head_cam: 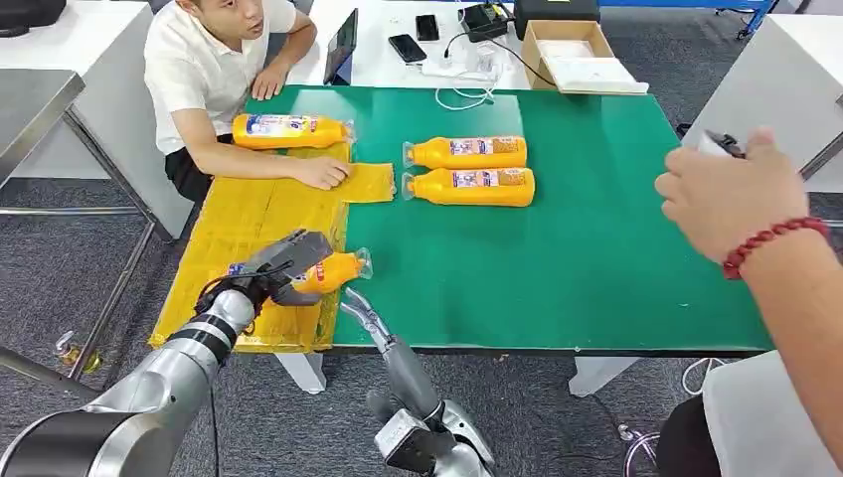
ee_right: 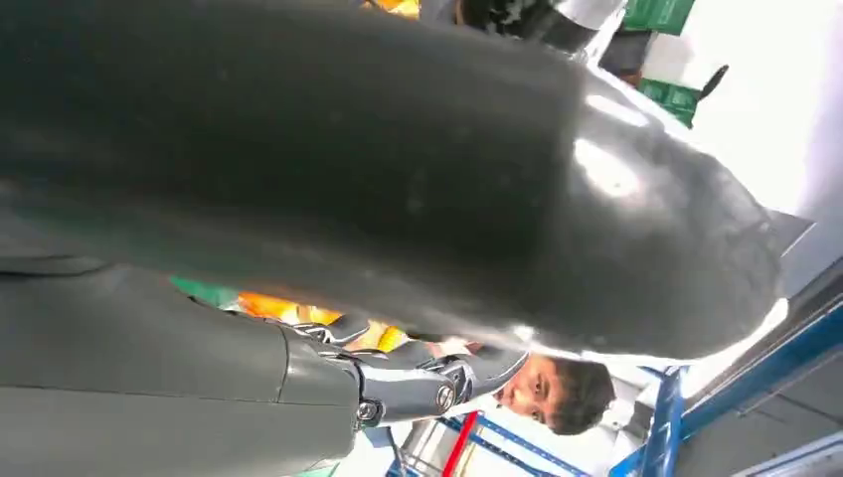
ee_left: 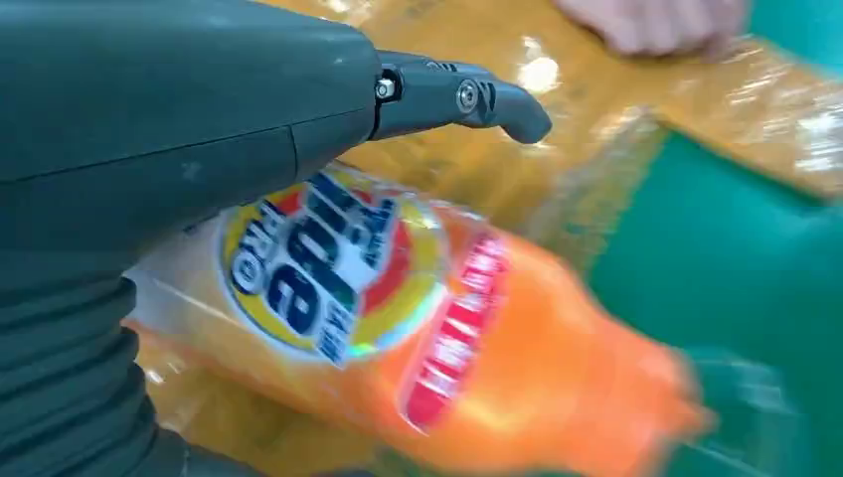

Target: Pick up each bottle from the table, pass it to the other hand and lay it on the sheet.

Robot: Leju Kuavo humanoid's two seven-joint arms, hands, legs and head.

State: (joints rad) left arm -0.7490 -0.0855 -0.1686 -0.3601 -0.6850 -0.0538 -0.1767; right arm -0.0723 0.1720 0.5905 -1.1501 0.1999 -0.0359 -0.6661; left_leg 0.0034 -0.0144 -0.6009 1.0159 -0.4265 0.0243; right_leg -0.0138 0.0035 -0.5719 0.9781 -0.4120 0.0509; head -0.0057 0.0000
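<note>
My left hand (head_cam: pixel 281 264) is open over the labelled body of an orange bottle (head_cam: pixel 336 270) lying at the right edge of the yellow sheet (head_cam: pixel 249 214); the cap points toward the green table. The left wrist view shows the bottle (ee_left: pixel 447 338) close under my left hand (ee_left: pixel 199 119), blurred. My right hand (head_cam: pixel 364 310) is at the table's front edge just below the cap, fingers stretched out and empty. Another bottle (head_cam: pixel 288 130) lies at the sheet's far end. Two more bottles (head_cam: pixel 465 152) (head_cam: pixel 472 187) lie side by side on the green table (head_cam: pixel 596 248).
A seated person at the far left rests a hand (head_cam: pixel 323 174) on the sheet. A second person's hand (head_cam: pixel 731 199) with a red bead bracelet hovers over the table's right edge. Phones, cables and a cardboard box (head_cam: pixel 577 55) sit on the white table behind.
</note>
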